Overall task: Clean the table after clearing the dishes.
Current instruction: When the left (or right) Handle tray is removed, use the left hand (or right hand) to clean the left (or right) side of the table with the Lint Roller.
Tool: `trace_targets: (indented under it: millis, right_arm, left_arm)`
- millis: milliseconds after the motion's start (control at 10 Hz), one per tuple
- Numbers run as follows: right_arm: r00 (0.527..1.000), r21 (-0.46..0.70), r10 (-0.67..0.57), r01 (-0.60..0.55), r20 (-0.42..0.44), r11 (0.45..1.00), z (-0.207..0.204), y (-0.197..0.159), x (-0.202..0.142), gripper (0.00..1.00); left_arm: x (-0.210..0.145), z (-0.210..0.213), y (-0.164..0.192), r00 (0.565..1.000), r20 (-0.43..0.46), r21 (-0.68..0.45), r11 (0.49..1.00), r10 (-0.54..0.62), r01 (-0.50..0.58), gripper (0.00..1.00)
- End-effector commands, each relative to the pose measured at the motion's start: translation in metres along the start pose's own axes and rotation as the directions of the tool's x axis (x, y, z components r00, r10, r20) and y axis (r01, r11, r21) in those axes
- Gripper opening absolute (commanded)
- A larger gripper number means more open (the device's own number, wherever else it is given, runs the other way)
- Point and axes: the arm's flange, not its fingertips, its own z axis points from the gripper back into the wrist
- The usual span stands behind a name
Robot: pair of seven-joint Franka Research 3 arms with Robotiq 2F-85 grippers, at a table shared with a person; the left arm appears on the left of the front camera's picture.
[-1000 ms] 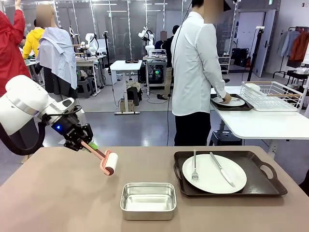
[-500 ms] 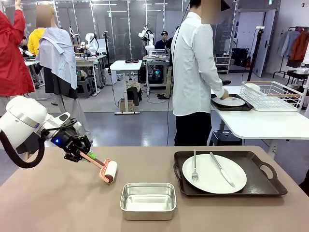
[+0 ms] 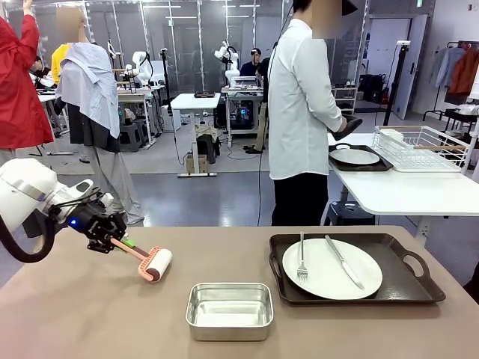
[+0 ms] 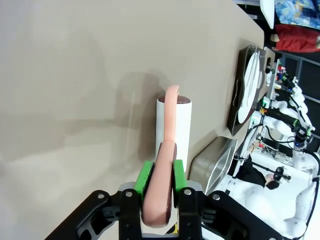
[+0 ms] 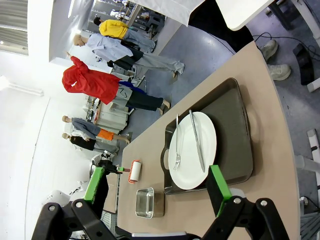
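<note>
Table beneath roller in left gripper

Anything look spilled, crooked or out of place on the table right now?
Nothing spilled or damaged. One oddity: the tray with a plate, fork and knife sits uncleared on the right of the table, while the left gripper is shut on the roller at the left.
</note>
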Motion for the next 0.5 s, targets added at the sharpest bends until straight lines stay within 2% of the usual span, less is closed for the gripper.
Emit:
trace_targets:
  millis: [0,200,400]
  right_arm:
    - [1.000,0.017,0.021,-0.022,0.012,1.000,0.000,0.000,-0.001,1.00]
    - [1.000,0.017,0.021,-0.022,0.012,1.000,0.000,0.000,-0.001,1.00]
    - [1.000,0.017,0.021,-0.022,0.012,1.000,0.000,0.000,-0.001,1.00]
  left_arm:
    - [0.004,0.015,0.029,0.999,-0.008,-0.021,0.999,-0.046,0.046,0.22]
    - [-0.007,0.038,0.042,0.998,0.009,-0.051,0.997,-0.062,0.062,0.22]
    - [-0.019,0.055,0.055,0.995,-0.002,-0.025,0.995,-0.098,0.098,0.22]
